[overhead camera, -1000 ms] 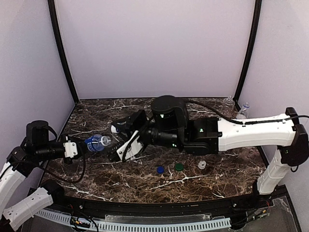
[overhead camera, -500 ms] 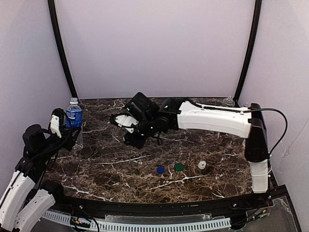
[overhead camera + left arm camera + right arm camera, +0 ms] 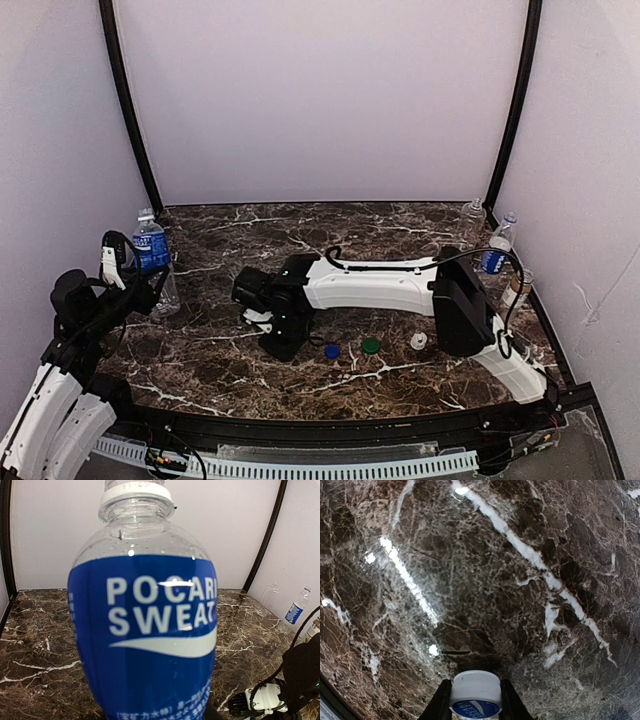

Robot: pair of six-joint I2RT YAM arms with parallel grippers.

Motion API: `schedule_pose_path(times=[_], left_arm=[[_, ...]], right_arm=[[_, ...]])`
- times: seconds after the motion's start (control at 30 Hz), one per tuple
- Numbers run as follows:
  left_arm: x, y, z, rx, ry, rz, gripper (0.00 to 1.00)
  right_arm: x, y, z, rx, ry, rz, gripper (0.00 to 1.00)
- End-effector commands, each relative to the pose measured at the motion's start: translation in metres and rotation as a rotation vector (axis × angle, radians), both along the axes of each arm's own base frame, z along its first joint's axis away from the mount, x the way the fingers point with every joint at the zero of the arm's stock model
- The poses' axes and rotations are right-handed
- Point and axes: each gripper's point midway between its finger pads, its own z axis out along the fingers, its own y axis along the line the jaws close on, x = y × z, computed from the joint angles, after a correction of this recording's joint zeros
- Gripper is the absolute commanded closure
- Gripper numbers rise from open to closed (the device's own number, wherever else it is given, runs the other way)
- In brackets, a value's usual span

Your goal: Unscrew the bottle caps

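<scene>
My left gripper is shut on a clear bottle with a blue "Pocari Sweat" label, holding it upright at the table's left edge. The bottle fills the left wrist view, where its neck ring shows and its top runs out of frame. My right gripper points down just above the marble in front of centre. It is shut on a white cap with a blue top. Three more bottles stand at the far right: a plain clear one, a blue-labelled one and a brown one.
Three loose caps lie on the marble table right of my right gripper: blue, green and white. The right arm stretches across the table's middle. Black frame posts stand at the back corners.
The left arm swung the bottle from lying level at centre-left to upright at the left edge. The right arm pulled away from the bottle and came down toward the front with the cap.
</scene>
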Motion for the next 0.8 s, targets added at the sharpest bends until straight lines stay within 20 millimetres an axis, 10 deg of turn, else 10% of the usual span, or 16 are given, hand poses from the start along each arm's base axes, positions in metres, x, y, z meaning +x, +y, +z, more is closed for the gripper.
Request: schedule_pose_path(times=[0.0,0.17,0.27,0.4,0.77], left_arm=[[-0.003,-0.008,0.009,-0.029,-0.05,-0.056,0.64],[-0.004,-0.012,0.009,-0.037,-0.054,-0.081,0.64],[-0.004,-0.013,0.009,-0.039,-0.052,-0.084,0.63],[-0.007,-0.02,0.011,-0.043,-0.059,-0.128,0.63],[-0.061,-0.076,0.058,0.14,-0.317,-0.602,0.62]], right_arm=[[0.003,-0.005,-0.015,-0.06,0.001,-0.057,0.98],[0.012,-0.005,-0.016,-0.074,-0.045,-0.055,0.61],[0.013,0.0,-0.012,-0.058,-0.045,-0.044,0.11],[0.017,0.021,0.028,0.066,-0.077,-0.002,0.03],[-0.01,0.065,0.313,0.995,-0.305,0.428,0.01]])
